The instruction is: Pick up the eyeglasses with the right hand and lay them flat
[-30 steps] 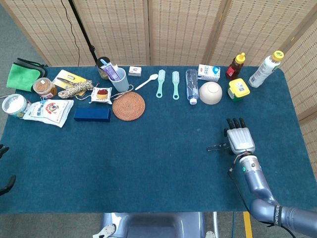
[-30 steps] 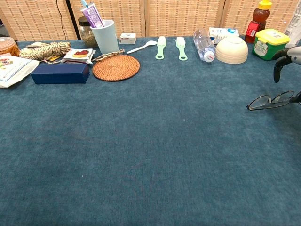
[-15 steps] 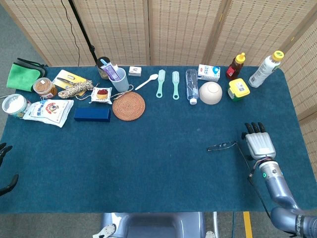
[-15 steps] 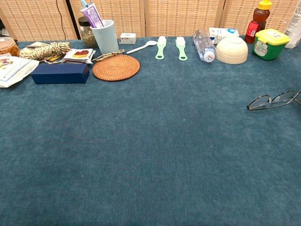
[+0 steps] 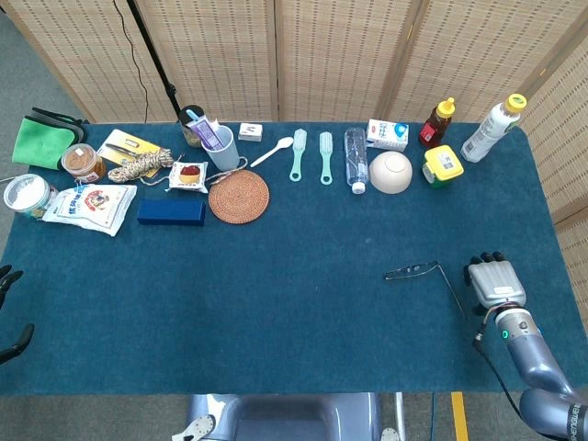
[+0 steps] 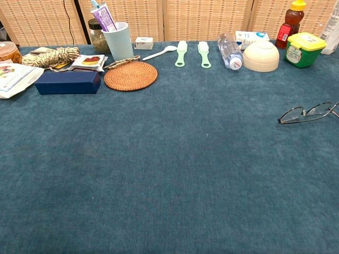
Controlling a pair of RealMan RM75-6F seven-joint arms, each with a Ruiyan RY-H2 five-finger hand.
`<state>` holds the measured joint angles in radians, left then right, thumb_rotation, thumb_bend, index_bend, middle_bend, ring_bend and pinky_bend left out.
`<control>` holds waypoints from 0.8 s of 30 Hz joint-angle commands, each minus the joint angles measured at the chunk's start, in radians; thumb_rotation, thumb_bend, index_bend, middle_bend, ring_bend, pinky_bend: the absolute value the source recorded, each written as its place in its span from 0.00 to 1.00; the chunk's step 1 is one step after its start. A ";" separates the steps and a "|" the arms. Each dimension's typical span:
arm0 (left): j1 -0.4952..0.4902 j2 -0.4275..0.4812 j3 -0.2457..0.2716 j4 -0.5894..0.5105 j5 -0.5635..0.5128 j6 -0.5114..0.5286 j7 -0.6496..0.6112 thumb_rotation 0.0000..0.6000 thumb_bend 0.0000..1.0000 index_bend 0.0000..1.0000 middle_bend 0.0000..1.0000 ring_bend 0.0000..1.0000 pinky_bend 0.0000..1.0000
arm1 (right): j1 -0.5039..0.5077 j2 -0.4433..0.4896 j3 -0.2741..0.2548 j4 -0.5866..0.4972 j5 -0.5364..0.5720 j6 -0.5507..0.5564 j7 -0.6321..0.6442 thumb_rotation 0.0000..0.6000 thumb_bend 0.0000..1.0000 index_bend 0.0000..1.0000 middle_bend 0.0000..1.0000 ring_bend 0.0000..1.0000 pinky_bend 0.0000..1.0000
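The thin dark-framed eyeglasses (image 5: 412,271) rest on the blue tablecloth at the right, lenses upright, one temple stretching toward the near right; the chest view shows the eyeglasses (image 6: 307,112) at its right edge. My right hand (image 5: 496,281) rests a short way to the right of them, back up, fingers bent downward and apart from the frame, holding nothing. It is outside the chest view. Only dark bits of my left hand (image 5: 9,342) show at the left edge of the head view, too little to read.
A white bowl (image 5: 390,172), a lying water bottle (image 5: 356,158) and a yellow-lidded jar (image 5: 443,165) stand along the back right. A woven coaster (image 5: 239,196) and a blue box (image 5: 171,212) sit at the back left. The table's right edge runs just beyond my right hand.
My right hand has drawn back to the right and nearer, leaving the chest view. The eyeglasses stay on the cloth.
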<state>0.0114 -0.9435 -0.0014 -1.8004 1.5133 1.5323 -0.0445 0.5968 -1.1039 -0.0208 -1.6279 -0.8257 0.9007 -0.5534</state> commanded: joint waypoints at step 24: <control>0.008 0.001 0.004 -0.001 0.004 0.012 -0.004 1.00 0.34 0.12 0.08 0.06 0.00 | -0.027 0.006 -0.057 -0.021 -0.061 -0.037 0.027 1.00 0.19 0.64 0.54 0.50 0.47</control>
<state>0.0195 -0.9428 0.0023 -1.8012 1.5177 1.5445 -0.0489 0.5687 -1.0959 -0.0761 -1.6483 -0.8850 0.8663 -0.5254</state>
